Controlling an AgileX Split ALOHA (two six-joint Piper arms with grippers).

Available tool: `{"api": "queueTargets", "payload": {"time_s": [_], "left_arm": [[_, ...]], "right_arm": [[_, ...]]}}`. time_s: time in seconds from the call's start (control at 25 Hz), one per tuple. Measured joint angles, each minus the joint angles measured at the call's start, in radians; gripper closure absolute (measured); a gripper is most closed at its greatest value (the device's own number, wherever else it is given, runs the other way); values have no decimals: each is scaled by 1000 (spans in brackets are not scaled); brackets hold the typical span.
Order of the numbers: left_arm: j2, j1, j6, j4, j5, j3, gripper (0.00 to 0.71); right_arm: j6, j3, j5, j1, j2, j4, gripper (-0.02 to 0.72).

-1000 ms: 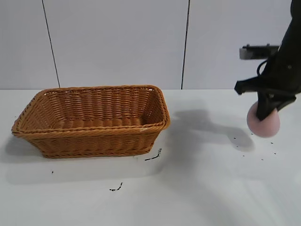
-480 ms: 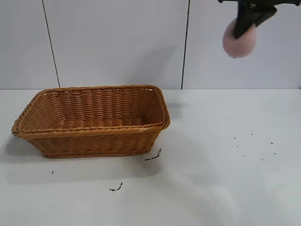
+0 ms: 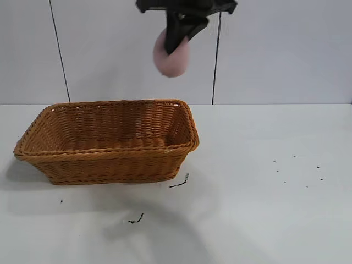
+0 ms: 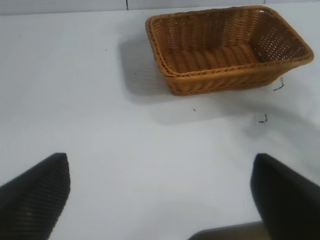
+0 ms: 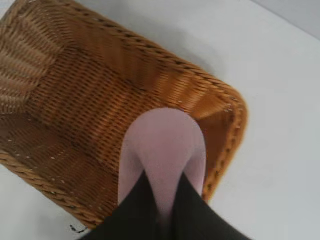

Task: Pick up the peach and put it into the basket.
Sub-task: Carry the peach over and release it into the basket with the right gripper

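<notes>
Peach (image 3: 170,55): clamped in right gripper (image 3: 177,38) jaws, high above basket (image 3: 110,140) right end.
Left gripper (image 4: 160,195): jaws spread wide over tabletop (image 3: 264,209).

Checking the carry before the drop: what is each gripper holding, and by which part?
The right gripper pinches the peach across its upper part, high above the basket. The left gripper, jaws open, holds nothing.

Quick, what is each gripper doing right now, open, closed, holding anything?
Left gripper: open, holding nothing, well above the table.
Right gripper: closed on the peach, high above the basket.
</notes>
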Motion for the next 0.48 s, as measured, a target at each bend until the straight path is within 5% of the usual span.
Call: {"api": "queueTargets", "payload": {"time_s": [0.48], "left_arm": [[0,0,0,0,0,0,16]], "right_arm": [[0,0,-171,59,222,0,681]]}}
